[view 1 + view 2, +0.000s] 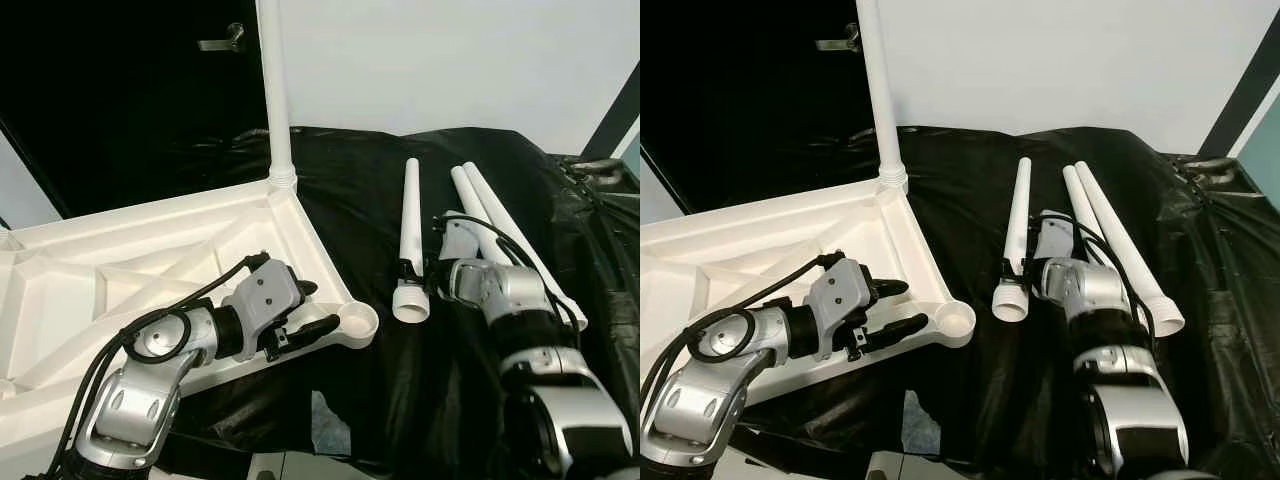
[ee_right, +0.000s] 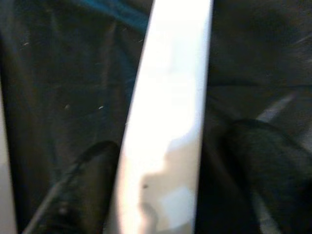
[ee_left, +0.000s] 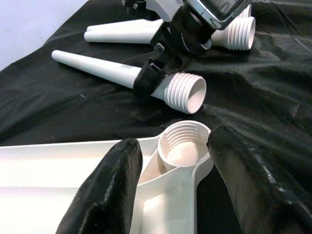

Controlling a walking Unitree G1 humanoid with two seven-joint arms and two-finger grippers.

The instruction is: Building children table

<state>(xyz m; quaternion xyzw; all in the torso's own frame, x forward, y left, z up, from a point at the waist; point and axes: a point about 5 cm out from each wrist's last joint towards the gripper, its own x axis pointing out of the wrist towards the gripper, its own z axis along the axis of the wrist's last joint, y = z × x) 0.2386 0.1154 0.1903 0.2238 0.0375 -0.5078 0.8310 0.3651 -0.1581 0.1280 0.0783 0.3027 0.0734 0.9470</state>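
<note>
Right gripper (image 1: 412,272): fingers straddle the table leg (image 1: 409,225) near its threaded end.
Left gripper (image 1: 318,308): fingers wide, straddling the tabletop (image 1: 120,260) corner socket (image 3: 181,145).
Handling: leg likely light, stiff, smooth plastic; gripping near the threads suits it.

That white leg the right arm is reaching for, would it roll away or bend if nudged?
The table leg looks like a rigid plastic tube, so it probably won't bend. Being round and tapered, it would likely roll in a curve on the black cloth. It seems hollow at its threaded end, so probably light. The right tool straddles it.
</note>
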